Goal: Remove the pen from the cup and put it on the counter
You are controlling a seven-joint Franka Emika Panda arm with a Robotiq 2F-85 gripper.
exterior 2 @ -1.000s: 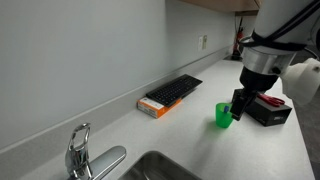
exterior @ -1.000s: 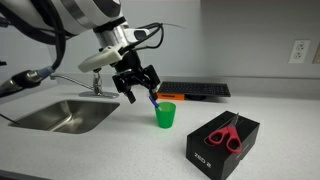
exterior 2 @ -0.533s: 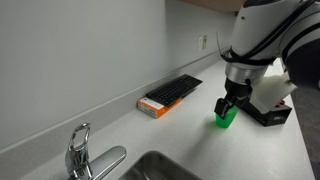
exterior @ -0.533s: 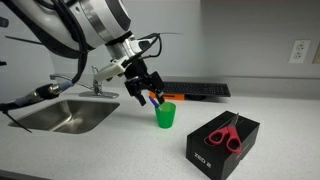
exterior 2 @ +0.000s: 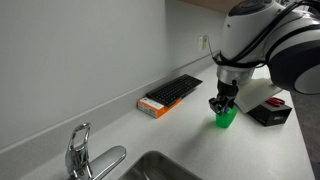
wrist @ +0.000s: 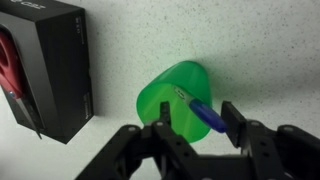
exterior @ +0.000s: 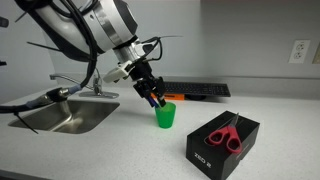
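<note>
A black box point(exterior: 222, 145) is seen with red-handled scissors point(exterior: 227, 132) lying on its top. A black keyboard point(exterior: 200, 89) is set behind the box, by the wall. An orange carton point(exterior 2: 153, 106) is placed at the keyboard's end farther from the box. A steel sink point(exterior: 65, 115) is inset well apart from the box.

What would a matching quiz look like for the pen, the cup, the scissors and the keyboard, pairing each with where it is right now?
Things:
1. pen
2. cup
3. scissors
4. keyboard

Places:
A. lying on top of the black box
B. lying flat near the wall
C. standing upright on the counter
D. sticking out of the cup

Pairs: 1-D, 2-C, 3-A, 4-B.
</note>
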